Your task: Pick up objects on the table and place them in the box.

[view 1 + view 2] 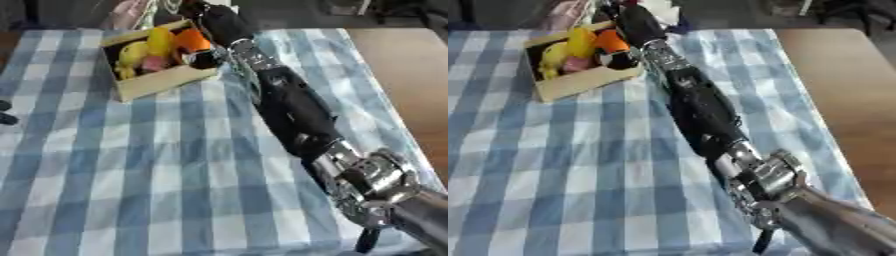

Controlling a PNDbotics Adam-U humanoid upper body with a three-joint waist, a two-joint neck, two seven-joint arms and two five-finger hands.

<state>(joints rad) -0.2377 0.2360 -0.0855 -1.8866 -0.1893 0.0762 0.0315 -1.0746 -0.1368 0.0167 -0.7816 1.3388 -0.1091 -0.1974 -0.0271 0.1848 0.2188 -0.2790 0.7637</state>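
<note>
Nearest us, our right arm's silver elbow joint (367, 175) sat by the tablecloth's (131, 175) near right corner, the forearm running diagonally toward the far left. Our right hand (210, 20) reached the box (162, 80) at the far edge; we could not tell its finger state. Yellow, orange and pink objects (153, 47) lay inside the box, directly beside the hand. Our left hand (5, 112) barely showed at the left edge.

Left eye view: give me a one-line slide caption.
Right arm stretches across the checked tablecloth to the box holding yellow, orange and pink items.
</note>
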